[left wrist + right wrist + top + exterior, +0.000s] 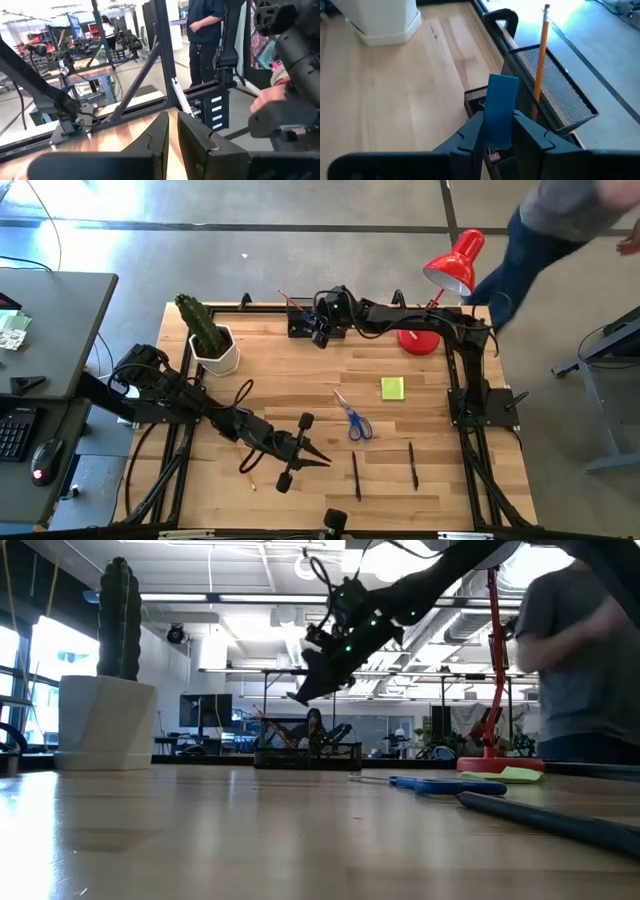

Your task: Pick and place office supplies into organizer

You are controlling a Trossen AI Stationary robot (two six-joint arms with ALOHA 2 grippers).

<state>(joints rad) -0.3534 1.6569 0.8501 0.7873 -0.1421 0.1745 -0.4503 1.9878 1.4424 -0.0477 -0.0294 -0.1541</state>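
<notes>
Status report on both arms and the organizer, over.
Right gripper shut on blue eraser, above organizer. Left gripper shut, empty, near table front. Pencil standing in organizer.

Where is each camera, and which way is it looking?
High view: above the table, facing straight down; both arms show, left gripper, right gripper.
Low view: at table-top height, looking level past the scissors into the room; one arm comes in from above.
Left wrist view: on the left arm, looking past its own nearly shut fingers at the table's frame.
Right wrist view: on the right arm; fingers grip a blue eraser above the organizer.
Shared: high, low and right wrist views all show the organizer.
</notes>
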